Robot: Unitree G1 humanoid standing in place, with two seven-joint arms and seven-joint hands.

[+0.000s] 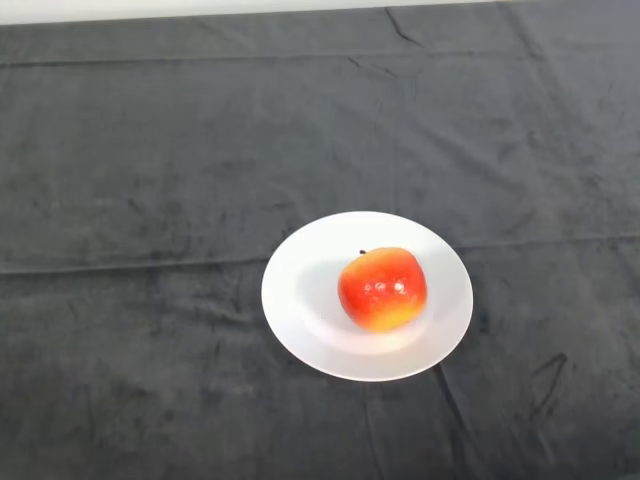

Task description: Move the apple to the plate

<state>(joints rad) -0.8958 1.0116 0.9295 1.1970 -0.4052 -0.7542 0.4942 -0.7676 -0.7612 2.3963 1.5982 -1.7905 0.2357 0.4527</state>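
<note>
Apple point(382, 289) sits on the plate point(300, 290), slightly right of the plate's centre, stem up and tilted to the far side. Placement judged done — nothing left to grasp. No robot hand is seen. Worktop point(130, 180) around the plate is dark cloth. Best practice now: the apple is left undisturbed, no nudging — it could roll.

Single head view, taken from above and angled steeply down onto the table's dark cloth point(150, 150). The camera faces toward twelve o'clock, where a pale strip point(200, 8) borders the cloth's far edge. A white plate point(300, 300) bearing an apple point(382, 289) lies near frame centre, slightly toward five o'clock.
</note>
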